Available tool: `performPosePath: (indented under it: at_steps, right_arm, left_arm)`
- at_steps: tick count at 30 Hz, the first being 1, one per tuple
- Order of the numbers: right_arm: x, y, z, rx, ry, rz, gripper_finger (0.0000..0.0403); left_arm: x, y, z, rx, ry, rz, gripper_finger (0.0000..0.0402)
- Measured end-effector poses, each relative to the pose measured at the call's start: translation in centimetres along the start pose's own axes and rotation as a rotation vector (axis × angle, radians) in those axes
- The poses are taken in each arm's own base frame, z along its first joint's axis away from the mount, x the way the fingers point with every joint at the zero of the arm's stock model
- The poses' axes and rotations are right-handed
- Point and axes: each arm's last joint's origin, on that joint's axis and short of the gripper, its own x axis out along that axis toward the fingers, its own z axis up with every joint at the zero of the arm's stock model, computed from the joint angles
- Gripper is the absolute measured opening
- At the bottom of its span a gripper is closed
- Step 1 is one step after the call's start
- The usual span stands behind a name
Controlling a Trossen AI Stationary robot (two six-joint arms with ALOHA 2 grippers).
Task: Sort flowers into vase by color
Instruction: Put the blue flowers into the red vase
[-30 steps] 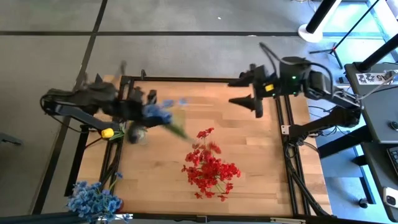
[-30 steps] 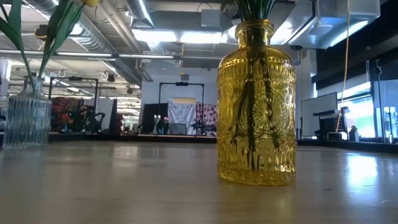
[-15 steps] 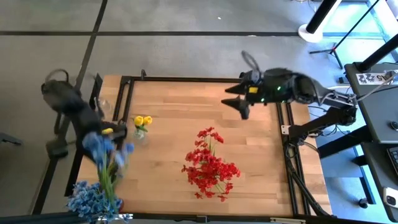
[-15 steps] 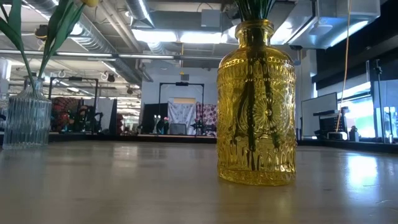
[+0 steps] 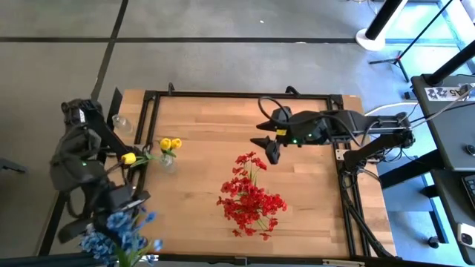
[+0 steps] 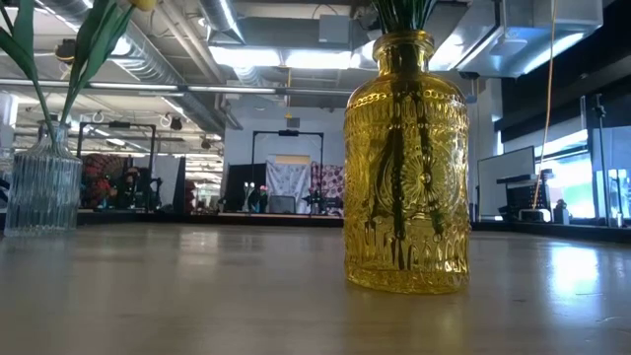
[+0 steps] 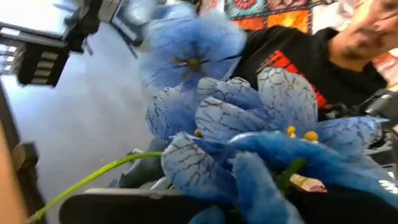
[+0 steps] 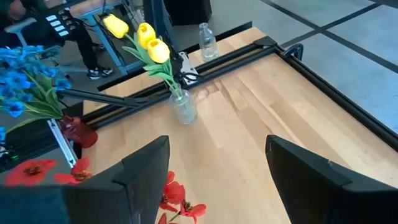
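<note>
Wooden table (image 5: 312,208), blue veined flowers (image 7: 249,143), yellow centres

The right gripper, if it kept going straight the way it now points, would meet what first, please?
Probably the small clear glass vase of yellow tulips, left of centre between the open right gripper fingers; bare wooden table before it. Depth is uncertain.

Left end effector (image 5: 122,210) hidden behind blurred blue flowers (image 7: 249,143); yellow vase (image 6: 405,163) stems cut off.

Grey tiled floor (image 5: 223,59), wooden table (image 5: 312,193), bright ceiling lights (image 6: 286,57), exposed ducts (image 6: 163,59), right-side windows (image 6: 601,187)
</note>
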Motion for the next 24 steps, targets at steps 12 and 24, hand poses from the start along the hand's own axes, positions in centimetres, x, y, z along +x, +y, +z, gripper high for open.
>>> performPosePath:
  at_steps: [12,24]
  right_arm:
    - [0.0,-0.2,-0.1,-0.010,0.006,-0.033,0.0264]
    - [0.0,-0.3,-0.4,-0.017,0.029,-0.044,0.0264]
  left_arm:
    - [2.8,-2.6,0.1,-0.095,0.212,0.206,0.0004]
    - [2.7,0.9,-4.2,-0.204,0.491,0.777,0.0004]
